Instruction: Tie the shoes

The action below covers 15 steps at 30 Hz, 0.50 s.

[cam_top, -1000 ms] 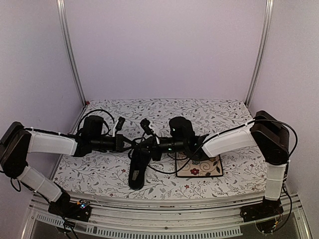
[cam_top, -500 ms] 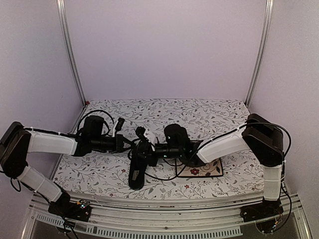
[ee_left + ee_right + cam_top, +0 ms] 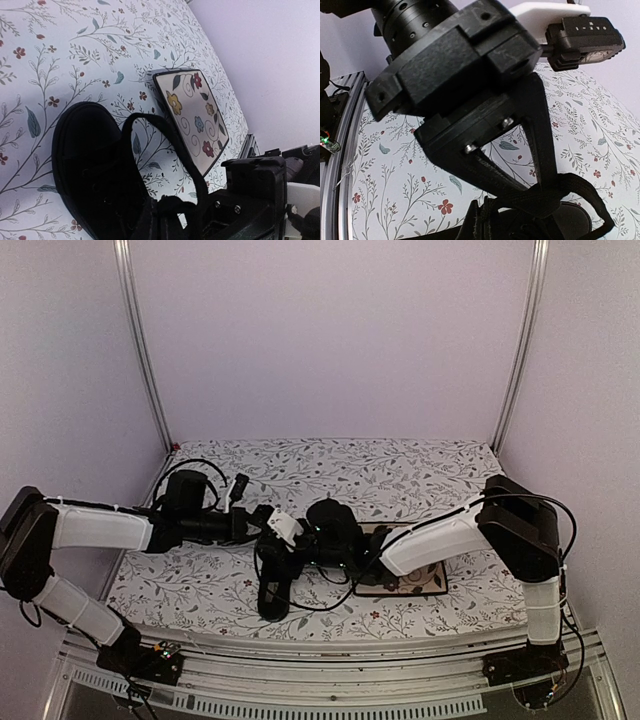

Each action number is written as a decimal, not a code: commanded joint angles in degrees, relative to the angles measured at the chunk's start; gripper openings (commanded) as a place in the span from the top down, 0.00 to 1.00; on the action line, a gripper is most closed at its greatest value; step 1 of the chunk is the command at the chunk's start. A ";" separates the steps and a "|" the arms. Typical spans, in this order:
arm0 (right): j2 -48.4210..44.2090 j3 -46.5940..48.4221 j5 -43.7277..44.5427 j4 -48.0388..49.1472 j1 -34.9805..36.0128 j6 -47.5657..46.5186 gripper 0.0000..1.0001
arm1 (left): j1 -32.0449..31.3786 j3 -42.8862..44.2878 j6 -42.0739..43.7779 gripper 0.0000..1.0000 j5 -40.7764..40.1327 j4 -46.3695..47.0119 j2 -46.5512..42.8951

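The black shoe (image 3: 272, 590) lies on the floral mat with its toe toward the far edge; it also shows in the left wrist view (image 3: 90, 170). A thin black lace (image 3: 165, 130) loops up from it. My left gripper (image 3: 257, 524) and my right gripper (image 3: 279, 542) meet tip to tip just above the shoe's opening. In the left wrist view my left gripper (image 3: 159, 220) is shut on the lace. In the right wrist view my right gripper (image 3: 487, 220) is shut on the lace (image 3: 570, 187), and the left gripper (image 3: 545, 192) pinches the same strand right beside it.
A square floral plate (image 3: 400, 578) lies right of the shoe, partly under my right arm, and shows in the left wrist view (image 3: 192, 115). A loose black cable (image 3: 325, 600) trails across the mat. Metal frame posts and pale walls enclose the table.
My right arm has swung left over the shoe until its gripper meets the left one. The left arm has barely moved.
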 commanded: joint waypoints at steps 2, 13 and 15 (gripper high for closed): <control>1.86 4.39 7.57 -4.55 0.21 -1.13 0.98 | 0.39 1.12 0.04 1.00 -0.41 -0.03 -2.11; 1.92 4.93 15.49 -10.38 0.32 -3.76 0.98 | 0.33 0.94 0.29 1.00 -0.38 -0.27 -3.16; 2.48 5.89 16.53 -12.07 0.27 -3.83 0.98 | 0.30 0.99 0.35 1.00 -0.37 -0.20 -3.12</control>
